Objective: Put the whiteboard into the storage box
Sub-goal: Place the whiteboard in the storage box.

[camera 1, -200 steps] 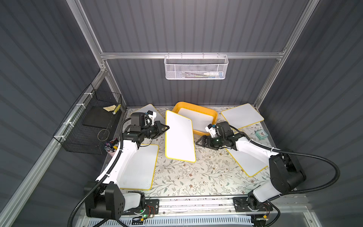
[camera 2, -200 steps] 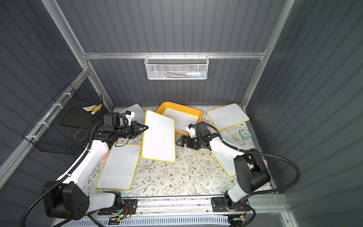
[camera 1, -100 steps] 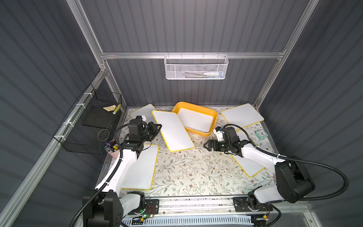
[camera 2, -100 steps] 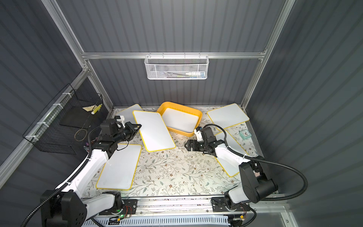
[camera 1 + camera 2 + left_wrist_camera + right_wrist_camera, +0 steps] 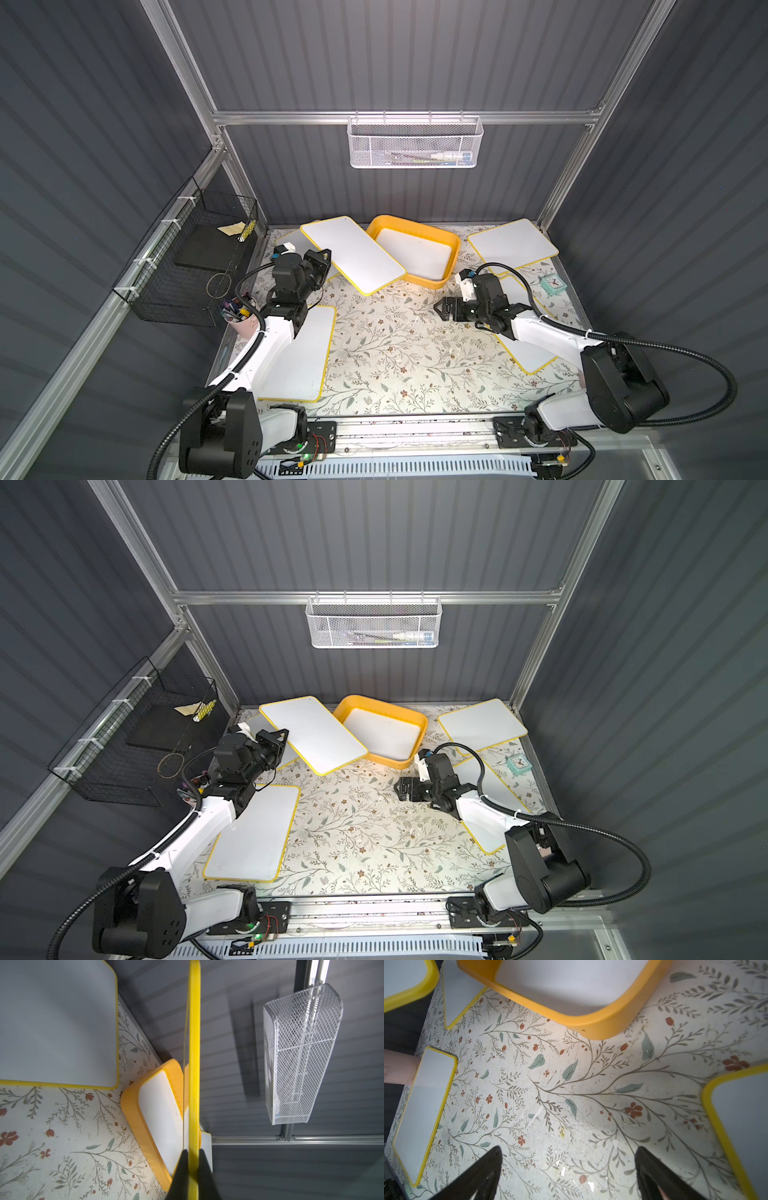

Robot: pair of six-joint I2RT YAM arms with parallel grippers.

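Note:
The whiteboard [image 5: 353, 253] [image 5: 313, 733] is white with a yellow rim. My left gripper [image 5: 326, 255] [image 5: 284, 734] is shut on its left long edge and holds it tilted above the table. Its right corner lies over the left front rim of the storage box [image 5: 455, 249] [image 5: 424, 725], a yellow-orange tray with another white board lying in it. In the left wrist view the held whiteboard [image 5: 194, 1043] shows edge-on between the fingers of the left gripper [image 5: 193, 1153], with the storage box [image 5: 135, 1109] behind. My right gripper [image 5: 440, 309] [image 5: 569, 1153] stands open and empty over bare table in front of the storage box [image 5: 602, 1022].
More yellow-rimmed boards lie front left [image 5: 299, 353], back left [image 5: 289, 241], back right [image 5: 511, 245] and under the right arm [image 5: 528, 353]. A teal clock [image 5: 552, 282] stands at the right. A pink pen cup [image 5: 241, 320] and black wire basket [image 5: 195, 257] are left; a white mesh basket [image 5: 415, 143] hangs behind.
The left arm has tipped the whiteboard down from near upright and carried it back and left, beside the storage box. The right gripper drew back a little toward the right, still open.

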